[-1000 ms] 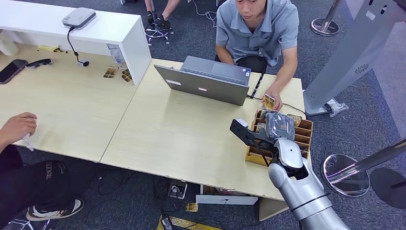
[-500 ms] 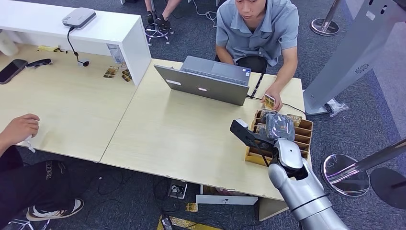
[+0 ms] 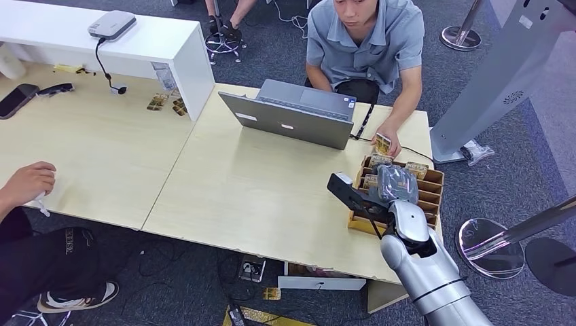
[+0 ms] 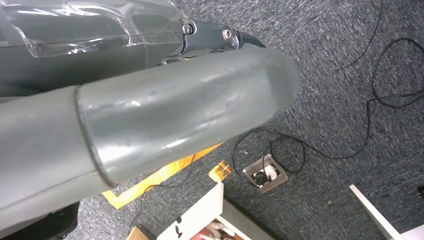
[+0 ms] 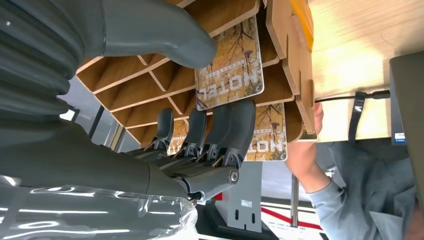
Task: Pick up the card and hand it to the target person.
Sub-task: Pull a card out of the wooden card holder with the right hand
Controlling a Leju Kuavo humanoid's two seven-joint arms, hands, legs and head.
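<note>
Card [image 5: 231, 70], printed "MOTEL", is seen standing in a slot of the wooden card rack [image 3: 430, 192] at the lower right of the head frame, near the right end of the table [image 3: 238, 183].

Far left of the head frame: a person's hand [image 3: 27, 182] is rested at the table edge. Upper left: a dark phone [image 3: 17, 100] is laid on the table, and a grey device [image 3: 111, 24] is set on a white shelf unit [image 3: 156, 44].

Centre: a grey laptop [image 3: 292, 112] is placed in front of a seated person in a blue shirt [image 3: 367, 37]. That person's hand [image 3: 387, 142] is raised just beyond the rack, with a card [image 3: 382, 144] held between the fingers.

Lower right: the right robot hand [image 3: 395, 182] is positioned over the rack, at the end of the silver arm [image 3: 424, 265].

In the right wrist view the right robot hand [image 5: 200, 100] is seen with the thumb on one side of the card and the dark fingers [image 5: 220, 130] extended on the other side; the thumb tip lies at the card edge, and whether the card is actually pinched cannot be told. A second "MOTEL" card [image 5: 267, 132] is seen in a neighbouring slot beyond the fingers.

In the left wrist view the left robot hand [image 4: 150, 120] is seen hanging over grey carpet [image 4: 350, 100] with black cables [image 4: 380, 85]; whether it is released or clenched cannot be told.
</note>
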